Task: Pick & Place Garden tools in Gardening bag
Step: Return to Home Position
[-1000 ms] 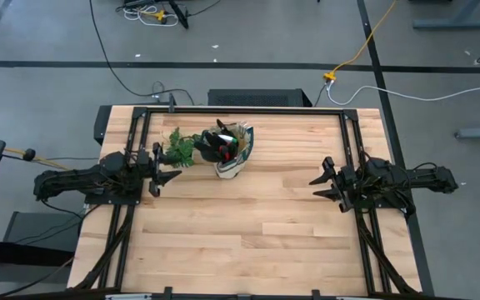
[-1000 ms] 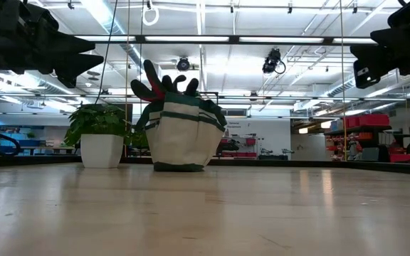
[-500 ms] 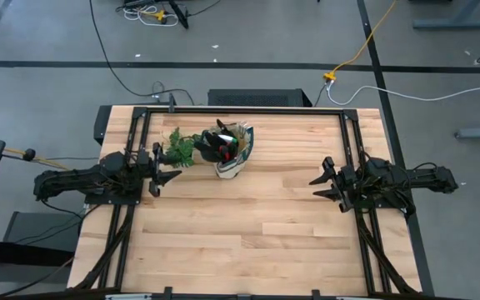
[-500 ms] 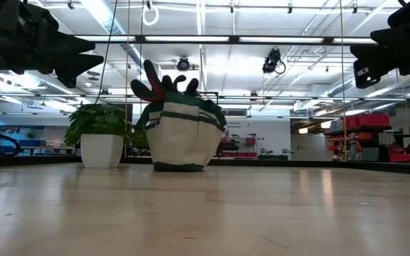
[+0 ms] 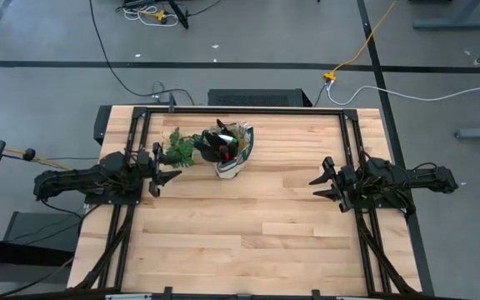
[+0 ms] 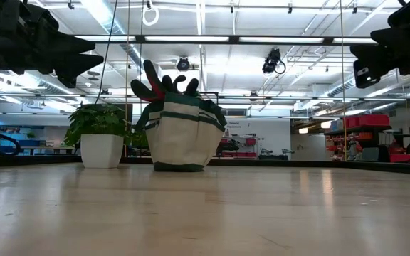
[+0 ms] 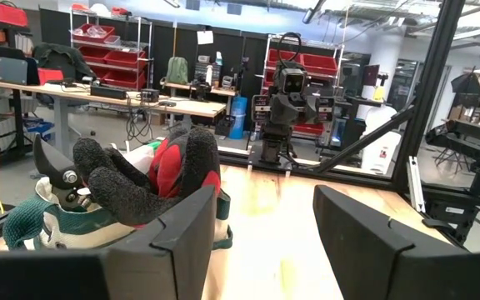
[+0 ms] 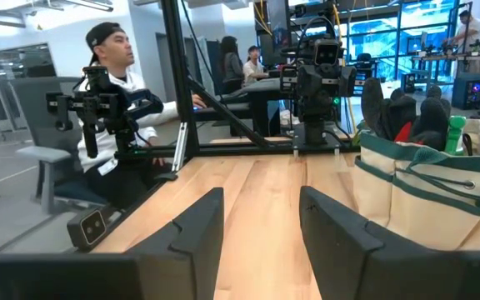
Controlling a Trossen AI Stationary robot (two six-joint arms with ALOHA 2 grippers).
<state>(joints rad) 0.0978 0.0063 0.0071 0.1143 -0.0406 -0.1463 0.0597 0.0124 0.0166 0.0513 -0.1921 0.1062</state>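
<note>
Though the glove [image 7: 152, 171] crowds the bag [image 6: 184, 142], hiding much inside, left tool [image 7: 265, 196] and right tool [image 8: 261, 193] gape empty.

The dark left arm [image 5: 73, 183] lies folded low at the left edge of the wooden bench [image 5: 248, 225], its two-finger left tool [image 5: 167, 164] pointing right with fingers [image 7: 192, 237] parted. The dark right arm [image 5: 407, 179] mirrors it at the right edge, its right tool [image 5: 315, 188] pointing left, fingers [image 8: 192, 237] likewise apart. Both tools seem to hang clear above the bench.

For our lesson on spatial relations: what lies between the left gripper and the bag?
A leafy plant. It stands right beside the bag, just ahead of the left gripper. The high view shows this best.
</note>
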